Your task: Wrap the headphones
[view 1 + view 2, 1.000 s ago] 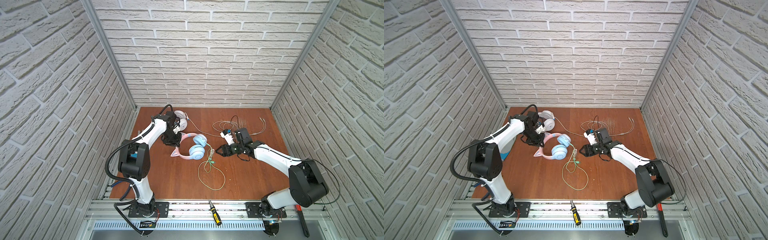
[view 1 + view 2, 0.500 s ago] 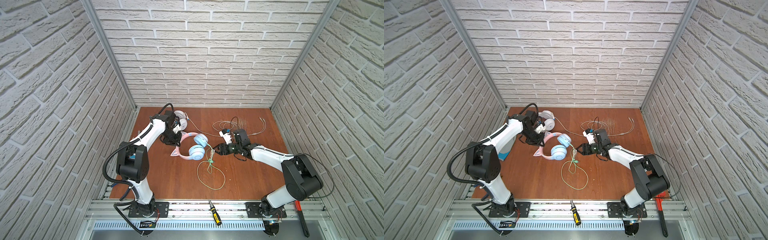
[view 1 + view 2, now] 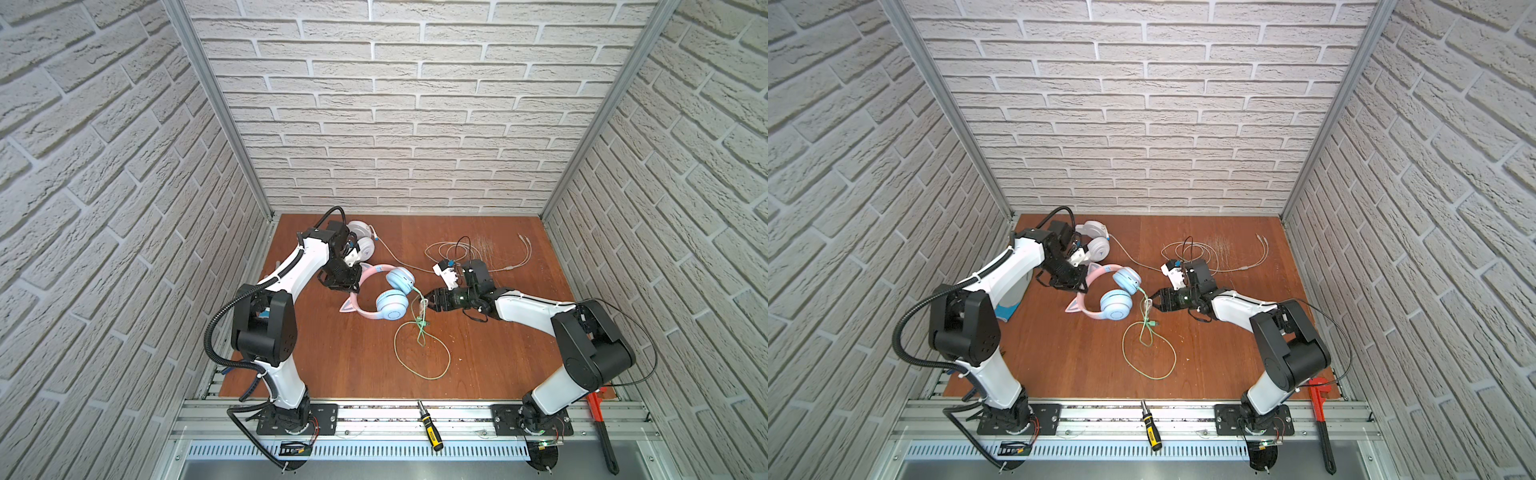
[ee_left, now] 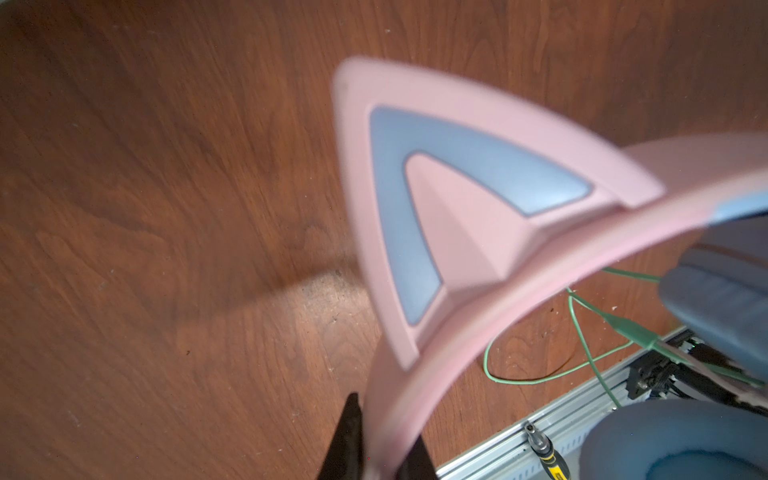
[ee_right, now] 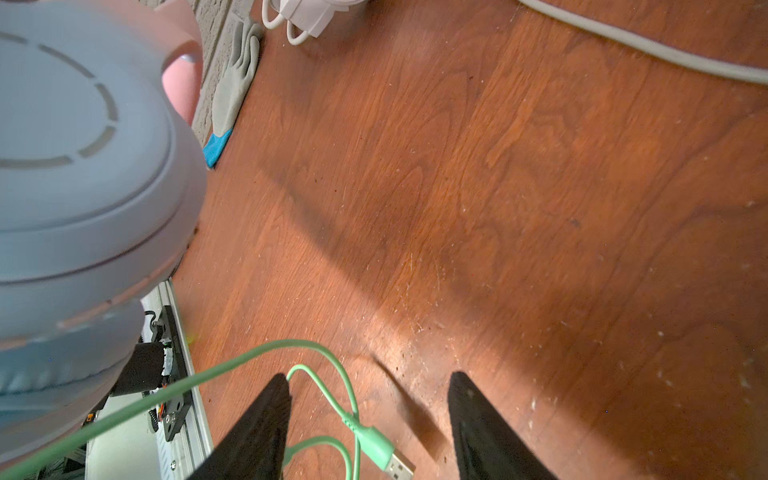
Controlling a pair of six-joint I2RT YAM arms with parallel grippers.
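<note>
clamping pink headphones (image 3: 392,305), left gripper (image 4: 376,434); right gripper (image 5: 369,376) spread beside green cable (image 5: 324,360).

Two sets: pink headphones (image 3: 390,306) and white headphones (image 3: 365,249). Two robot arms: left arm (image 3: 291,272) and right arm (image 3: 528,309). One screwdriver (image 3: 430,430), one red wrench (image 3: 603,436), one glove (image 5: 232,83).

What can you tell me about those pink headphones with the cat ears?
The cat-ear headphones look like smooth plastic: a pink headband with two pointed ears inset in pale blue, and two round light-blue cups with darker padded cushions. They are left of the wooden table's middle. The left gripper is shut on the headband beside one ear. Their green cable leaves one cup, loops over the table and ends in a USB plug between the open right gripper's fingers.
</note>
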